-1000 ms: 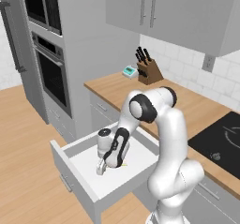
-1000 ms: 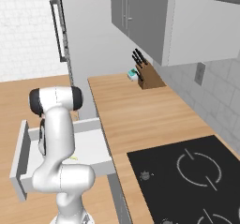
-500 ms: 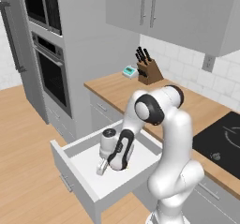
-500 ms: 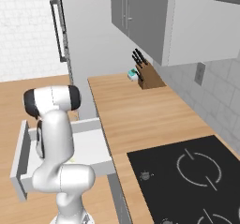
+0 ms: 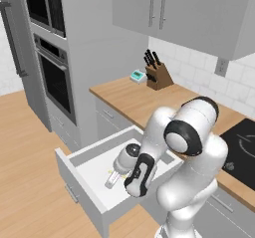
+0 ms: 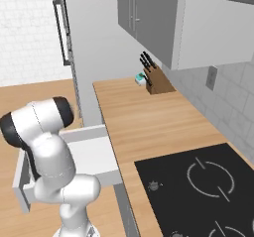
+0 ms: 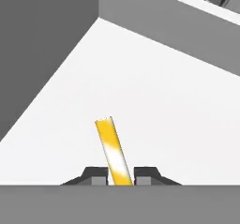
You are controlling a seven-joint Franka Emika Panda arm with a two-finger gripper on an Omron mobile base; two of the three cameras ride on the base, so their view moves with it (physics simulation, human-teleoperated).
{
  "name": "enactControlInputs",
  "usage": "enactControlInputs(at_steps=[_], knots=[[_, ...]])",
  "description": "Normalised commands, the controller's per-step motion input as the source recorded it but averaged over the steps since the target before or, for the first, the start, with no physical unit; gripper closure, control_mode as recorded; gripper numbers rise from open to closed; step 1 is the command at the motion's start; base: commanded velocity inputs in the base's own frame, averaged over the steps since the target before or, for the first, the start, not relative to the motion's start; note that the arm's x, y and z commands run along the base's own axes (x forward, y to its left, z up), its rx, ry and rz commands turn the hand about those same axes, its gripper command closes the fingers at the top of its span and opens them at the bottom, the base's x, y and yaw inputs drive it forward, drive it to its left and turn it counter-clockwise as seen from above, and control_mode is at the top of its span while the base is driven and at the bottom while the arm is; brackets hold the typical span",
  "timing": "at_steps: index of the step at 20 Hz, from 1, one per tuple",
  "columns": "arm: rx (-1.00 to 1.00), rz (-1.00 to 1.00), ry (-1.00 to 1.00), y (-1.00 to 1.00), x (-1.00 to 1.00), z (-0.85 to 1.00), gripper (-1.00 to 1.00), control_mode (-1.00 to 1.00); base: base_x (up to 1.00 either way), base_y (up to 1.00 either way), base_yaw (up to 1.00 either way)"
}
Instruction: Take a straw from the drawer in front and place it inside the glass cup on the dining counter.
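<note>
- Tool (image 7: 121, 176) clenched on the straw (image 7: 112, 155); both tips press its sides at 6 o'clock in hand view.
- Straw: yellow w/ a pale patch, rises from betw. the tips, leans toward 11 o'clock, over the white floor of the drawer (image 7: 154, 92).
- Left base view: drawer (image 5: 82, 155) pulled open below the wooden worktop (image 5: 144, 100); arm bent down into it, tool (image 5: 113, 178) low inside w/ the straw (image 5: 110, 178) at its tip.
- Knife block (image 5: 155, 72) at 12 o'clock on the worktop, against the wall.
- Right base view: drawer (image 6: 94, 151) open at 9 o'clock of the hob (image 6: 198, 181).
</note>
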Motion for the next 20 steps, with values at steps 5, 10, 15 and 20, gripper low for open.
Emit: enactControlInputs(at_steps=[5,10,15,20], knots=[[0.07,-0.14,-0.08,0.1,0.15,1.0,1.0,-1.0,0.0,0.0,0.0],[0.02,-0.13,-0.05,0.18,0.42,1.0,1.0,-1.0,0.0,0.0,0.0],[0.0,-0.14,0.0,0.04,0.29,1.0,1.0,-1.0,0.0,0.0,0.0],[0.04,-0.15,0.05,-0.04,0.01,1.0,1.0,-1.0,0.0,0.0,0.0]])
